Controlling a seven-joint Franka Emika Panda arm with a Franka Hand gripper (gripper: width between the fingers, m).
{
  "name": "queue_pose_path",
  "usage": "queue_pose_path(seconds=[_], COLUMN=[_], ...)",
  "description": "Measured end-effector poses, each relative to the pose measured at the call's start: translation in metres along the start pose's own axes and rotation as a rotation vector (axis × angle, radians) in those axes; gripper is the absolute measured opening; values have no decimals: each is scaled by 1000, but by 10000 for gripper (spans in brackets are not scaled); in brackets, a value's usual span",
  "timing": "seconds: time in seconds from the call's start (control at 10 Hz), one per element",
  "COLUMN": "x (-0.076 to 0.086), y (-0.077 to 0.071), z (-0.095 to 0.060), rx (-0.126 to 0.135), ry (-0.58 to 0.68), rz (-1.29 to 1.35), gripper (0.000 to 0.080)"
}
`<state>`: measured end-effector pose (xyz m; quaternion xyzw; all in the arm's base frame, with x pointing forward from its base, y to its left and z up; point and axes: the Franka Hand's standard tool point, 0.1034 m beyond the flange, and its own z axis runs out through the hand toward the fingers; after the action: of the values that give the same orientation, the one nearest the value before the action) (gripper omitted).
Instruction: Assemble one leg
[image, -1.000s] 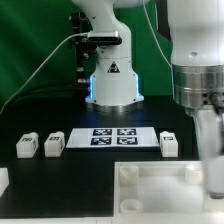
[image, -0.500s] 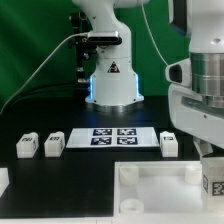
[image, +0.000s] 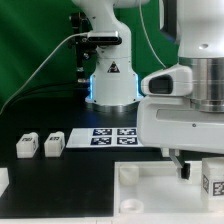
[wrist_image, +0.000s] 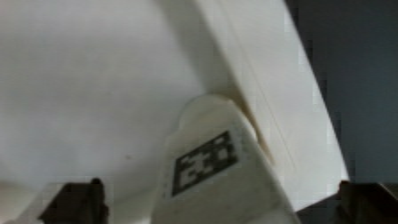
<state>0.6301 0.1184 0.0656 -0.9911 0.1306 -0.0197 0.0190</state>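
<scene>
A white leg (image: 213, 183) with a black-and-white marker stands at the near right corner of the large white tray-like piece (image: 150, 192). The wrist view shows this leg (wrist_image: 217, 160) over the tray's white surface (wrist_image: 89, 90). My gripper (image: 200, 168) hangs over this leg. In the wrist view the gripper (wrist_image: 219, 203) is open, with a dark fingertip on each side of the leg and a gap at both. Two more legs (image: 27, 146) (image: 53, 144) stand on the black table at the exterior view's left.
The marker board (image: 108, 137) lies behind the tray. The robot's white base (image: 112, 80) stands at the back. A white part (image: 3, 180) shows at the exterior view's lower left edge. My hand's bulky body (image: 185, 110) hides the table's right side.
My hand has turned in place, and it now covers the leg that stood right of the marker board. The leg at the tray corner has stayed in place.
</scene>
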Motion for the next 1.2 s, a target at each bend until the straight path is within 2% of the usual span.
queue_pose_path(seconds=[0.3,0.6,0.8,1.2], x=[9,10,9,12], y=[9,11,11,12], z=[-7,-6,-6,-4], rx=[-2,-2,1,1], ry=[10,11,10,9], rz=[-293,-239,-14,362], gripper=[649,637,288,292])
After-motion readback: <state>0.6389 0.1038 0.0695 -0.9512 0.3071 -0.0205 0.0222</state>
